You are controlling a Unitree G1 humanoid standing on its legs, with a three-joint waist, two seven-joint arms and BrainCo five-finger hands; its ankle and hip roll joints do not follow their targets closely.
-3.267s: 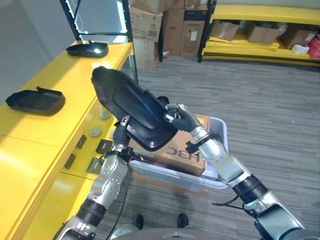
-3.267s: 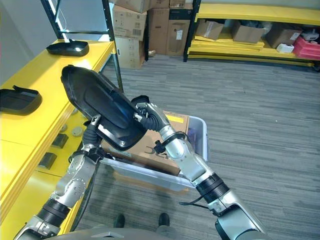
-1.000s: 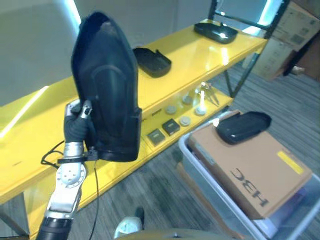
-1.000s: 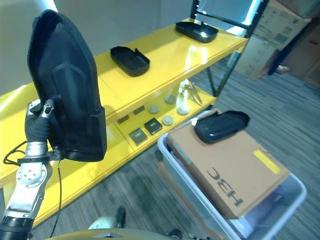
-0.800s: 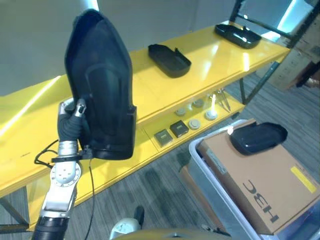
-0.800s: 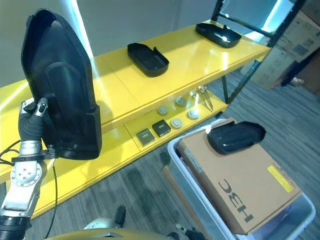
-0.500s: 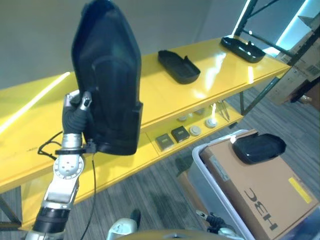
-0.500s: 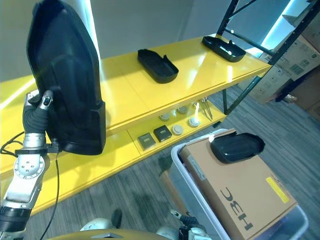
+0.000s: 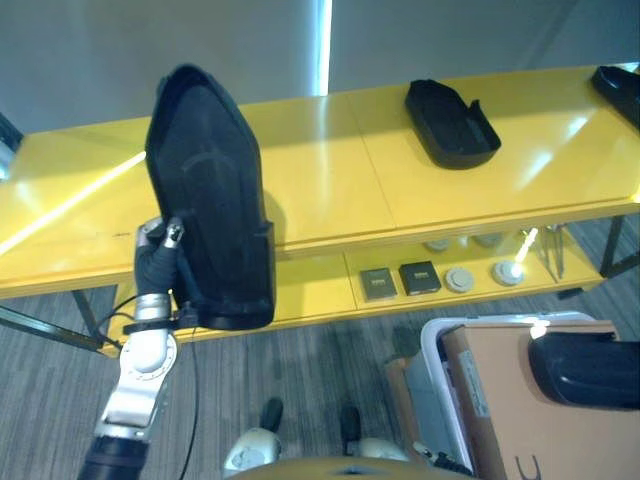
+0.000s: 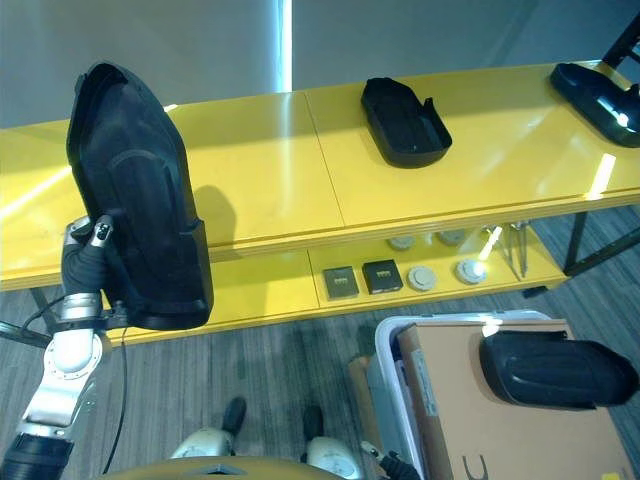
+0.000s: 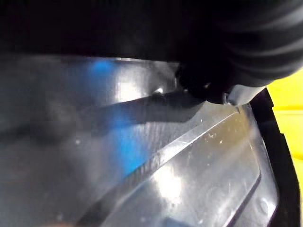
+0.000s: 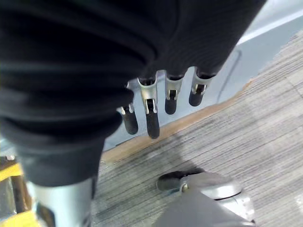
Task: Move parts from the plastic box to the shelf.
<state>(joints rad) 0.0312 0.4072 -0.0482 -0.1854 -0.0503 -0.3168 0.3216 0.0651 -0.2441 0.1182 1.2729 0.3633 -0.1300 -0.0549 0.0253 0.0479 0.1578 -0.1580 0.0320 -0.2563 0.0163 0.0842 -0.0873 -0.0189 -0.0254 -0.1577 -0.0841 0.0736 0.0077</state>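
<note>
The left hand (image 10: 88,255) grips the large black moulded plastic part (image 10: 135,190) upright by its left edge (likely for clearance), just before the yellow shelf (image 10: 260,160); the right hand (image 12: 156,101) hangs relaxed, empty.

The left hand (image 9: 157,262) is standing raised on its upright forearm, fingers curled round the edge of a large black part (image 9: 212,200), while the right hand (image 12: 161,71) is hanging low with its fingers (image 12: 170,97) relaxed and holding nothing.
</note>
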